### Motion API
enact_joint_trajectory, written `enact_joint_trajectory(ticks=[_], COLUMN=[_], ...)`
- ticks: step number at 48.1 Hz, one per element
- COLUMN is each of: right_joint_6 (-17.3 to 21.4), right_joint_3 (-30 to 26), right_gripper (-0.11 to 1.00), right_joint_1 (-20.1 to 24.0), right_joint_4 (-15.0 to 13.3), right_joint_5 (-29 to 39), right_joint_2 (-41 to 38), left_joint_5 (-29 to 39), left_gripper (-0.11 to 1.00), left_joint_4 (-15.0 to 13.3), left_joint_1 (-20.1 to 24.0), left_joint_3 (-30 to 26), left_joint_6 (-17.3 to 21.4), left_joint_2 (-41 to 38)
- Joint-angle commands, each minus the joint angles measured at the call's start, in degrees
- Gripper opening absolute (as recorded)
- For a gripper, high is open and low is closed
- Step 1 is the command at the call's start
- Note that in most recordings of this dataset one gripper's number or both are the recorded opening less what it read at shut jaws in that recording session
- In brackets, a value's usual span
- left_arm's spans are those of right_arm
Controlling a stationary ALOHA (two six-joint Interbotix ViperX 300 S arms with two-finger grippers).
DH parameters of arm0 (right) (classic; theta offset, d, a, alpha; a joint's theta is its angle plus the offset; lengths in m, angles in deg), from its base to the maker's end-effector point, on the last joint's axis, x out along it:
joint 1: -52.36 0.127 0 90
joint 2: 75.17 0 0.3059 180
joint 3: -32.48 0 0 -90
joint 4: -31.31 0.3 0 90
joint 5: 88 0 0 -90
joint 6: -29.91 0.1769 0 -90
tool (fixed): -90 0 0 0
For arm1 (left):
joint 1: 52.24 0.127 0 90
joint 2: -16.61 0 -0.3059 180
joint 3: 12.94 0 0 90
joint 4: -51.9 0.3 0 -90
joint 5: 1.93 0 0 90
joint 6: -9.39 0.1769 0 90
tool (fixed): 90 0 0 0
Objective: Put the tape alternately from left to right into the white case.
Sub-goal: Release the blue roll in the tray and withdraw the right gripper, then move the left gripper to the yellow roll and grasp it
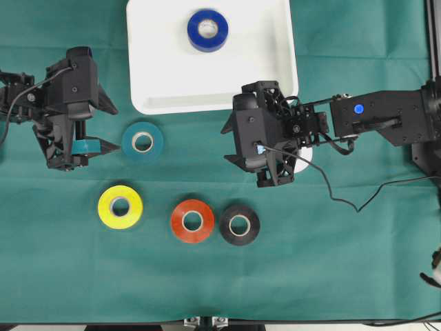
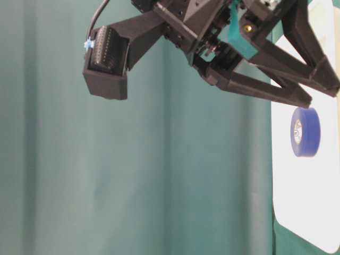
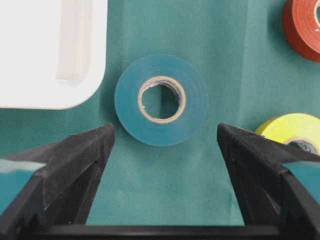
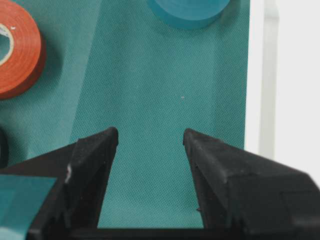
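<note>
The white case point(image 1: 158, 83) lies at the top middle with the blue tape point(image 1: 207, 29) point(image 2: 305, 132) inside it. On the green cloth lie the teal tape point(image 1: 142, 141) point(image 3: 130, 100), yellow tape point(image 1: 120, 206), orange-red tape point(image 1: 192, 221) and black tape point(image 1: 239, 224). My left gripper point(image 1: 116, 128) point(image 3: 165, 131) is open, its fingers above the table just short of the teal roll without touching it. Below the case's lower right corner, my right gripper point(image 1: 224, 145) point(image 4: 150, 132) is open over bare cloth. A white rounded edge point(image 1: 305, 157) shows under the right arm.
The case's rounded corner point(image 3: 50, 50) sits just left of the teal roll in the left wrist view. The case rim point(image 4: 260, 75) runs along the right of the right wrist view. A cable point(image 1: 344, 200) trails across the cloth from the right arm.
</note>
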Motion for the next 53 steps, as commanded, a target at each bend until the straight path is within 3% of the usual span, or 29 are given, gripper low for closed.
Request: enact_joint_trajectory(ticks=[1, 17, 35, 45, 53], right_joint_6=[0.0, 0.0, 0.0, -0.09, -0.09], right_joint_3=[-0.53, -0.53, -0.44, -0.26, 0.09], right_gripper=[0.65, 0.65, 0.65, 0.65, 0.65], right_joint_1=[0.18, 0.18, 0.18, 0.18, 0.18], right_joint_4=[-0.09, 0.0, 0.0, -0.09, -0.09], right_joint_5=[-0.44, -1.14, -1.23, -1.49, -1.58], right_joint_2=[1.49, 1.14, 0.97, 0.62, 0.53], left_joint_5=[-0.44, -1.14, -2.29, -2.37, -3.25], left_gripper=[0.79, 0.79, 0.79, 0.79, 0.79], left_joint_4=[0.0, -0.18, -0.09, -0.09, -0.09], left_joint_1=[-0.53, -5.98, -12.83, -14.41, -14.41], left_joint_3=[-0.88, -0.7, 0.26, 0.35, 0.09], left_joint_6=[-0.09, -0.79, -14.06, -17.49, -17.93], left_joint_2=[0.26, 0.09, -1.23, -2.9, -4.57])
